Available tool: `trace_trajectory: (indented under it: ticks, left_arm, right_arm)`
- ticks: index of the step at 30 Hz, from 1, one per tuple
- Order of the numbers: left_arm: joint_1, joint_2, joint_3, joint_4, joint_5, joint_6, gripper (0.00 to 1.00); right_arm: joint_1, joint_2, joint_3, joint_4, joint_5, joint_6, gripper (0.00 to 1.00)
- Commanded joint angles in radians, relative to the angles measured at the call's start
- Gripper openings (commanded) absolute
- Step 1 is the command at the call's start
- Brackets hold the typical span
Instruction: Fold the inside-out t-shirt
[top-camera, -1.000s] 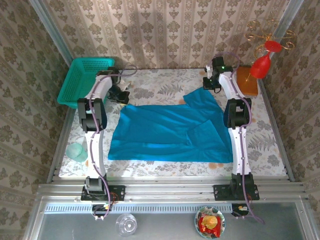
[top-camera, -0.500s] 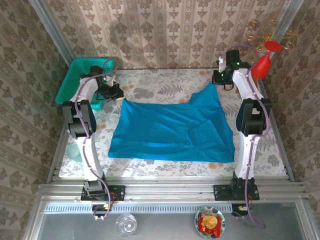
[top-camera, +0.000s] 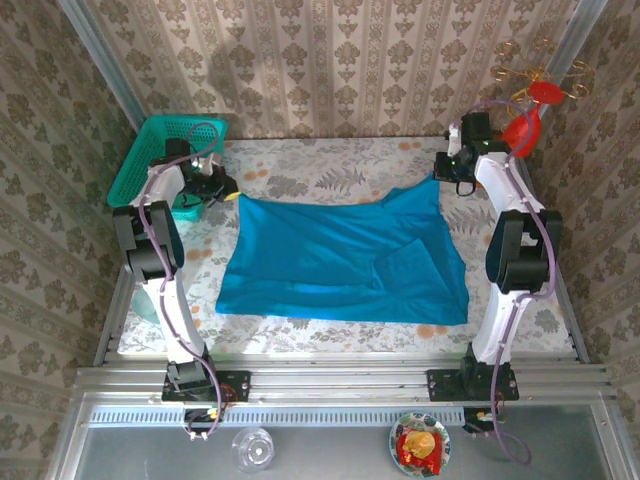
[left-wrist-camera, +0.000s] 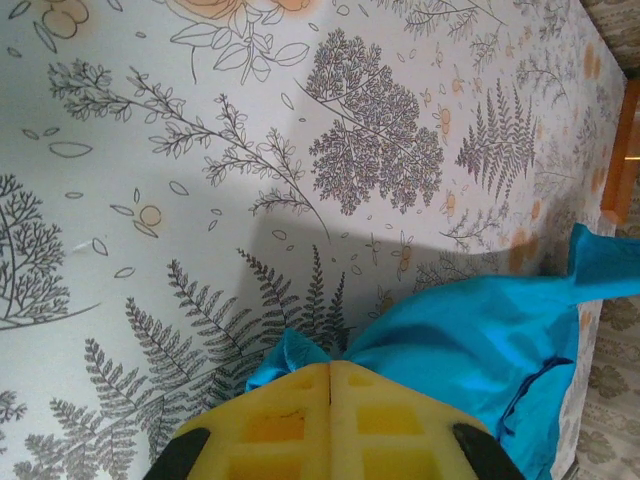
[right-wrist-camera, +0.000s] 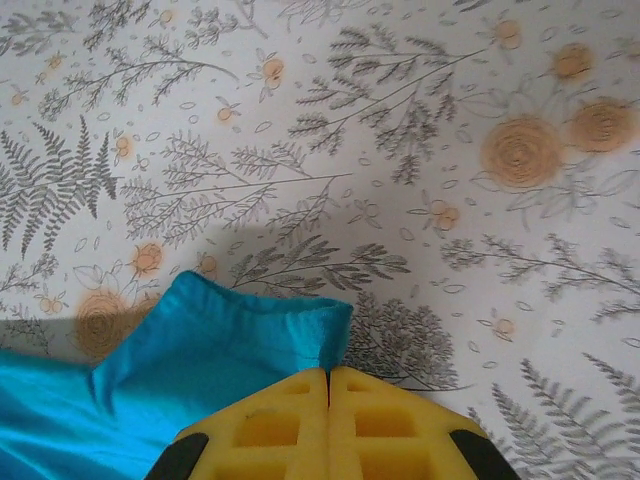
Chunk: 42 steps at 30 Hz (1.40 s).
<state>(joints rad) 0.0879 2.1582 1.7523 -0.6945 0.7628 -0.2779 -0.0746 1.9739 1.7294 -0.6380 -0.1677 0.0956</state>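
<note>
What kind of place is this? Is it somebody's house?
Probably a robot practice booth made to look homey: patterned wallpaper, a flowery table, plus a left arm and right arm bolted to a metal rail.

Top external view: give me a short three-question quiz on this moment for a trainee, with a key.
1. True or false: the left gripper is shut on the t-shirt.
2. The right gripper pinches the t-shirt at its: A) far right corner, B) near hem, C) middle.
3. Fill in: the teal basket stands at the far ____ corner of the table.
Key: 1 true; 2 A; 3 left.
</note>
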Motion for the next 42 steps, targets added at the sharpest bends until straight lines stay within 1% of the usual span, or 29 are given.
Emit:
trace_trajectory:
  ticks: [1, 8, 10, 14, 15, 19, 23, 27, 31, 33, 42]
  left_arm:
    - [0.007, -0.056, -0.027, 0.059, 0.007, -0.040, 0.00]
    - [-0.012, -0.124, -0.091, 0.100, -0.005, -0.051, 0.00]
    - [-0.021, -0.160, -0.132, 0.107, -0.042, -0.046, 0.00]
    - [-0.043, -0.230, -0.226, 0.118, -0.164, -0.030, 0.00]
    - [-0.045, -0.253, -0.260, 0.135, -0.180, -0.032, 0.00]
    - [-0.052, -0.328, -0.379, 0.195, -0.214, -0.052, 0.00]
    - [-0.054, -0.404, -0.484, 0.230, -0.247, -0.067, 0.00]
    - [-0.051, -0.482, -0.595, 0.271, -0.284, -0.092, 0.00]
    - [-0.048, -0.544, -0.673, 0.300, -0.319, -0.116, 0.00]
    - [-0.044, -0.570, -0.707, 0.308, -0.348, -0.131, 0.00]
    - [-0.027, -0.686, -0.819, 0.313, -0.407, -0.184, 0.00]
  right_arm:
    - [-0.005, -0.061, -0.016, 0.014, 0.045, 0.016, 0.00]
    - [0.001, -0.160, -0.114, 0.005, -0.023, 0.030, 0.00]
    - [0.006, -0.203, -0.165, -0.009, -0.022, 0.035, 0.00]
    - [0.015, -0.302, -0.288, -0.033, -0.012, 0.062, 0.00]
    - [0.016, -0.331, -0.328, -0.037, -0.008, 0.068, 0.00]
    - [0.016, -0.438, -0.471, -0.058, 0.016, 0.085, 0.00]
    - [0.017, -0.559, -0.597, -0.085, 0.067, 0.086, 0.00]
    - [0.017, -0.668, -0.697, -0.105, 0.070, 0.112, 0.00]
    - [0.018, -0.751, -0.764, -0.129, 0.107, 0.154, 0.00]
    - [0.017, -0.793, -0.794, -0.135, 0.138, 0.192, 0.00]
    - [0.017, -0.938, -0.926, -0.135, 0.225, 0.358, 0.00]
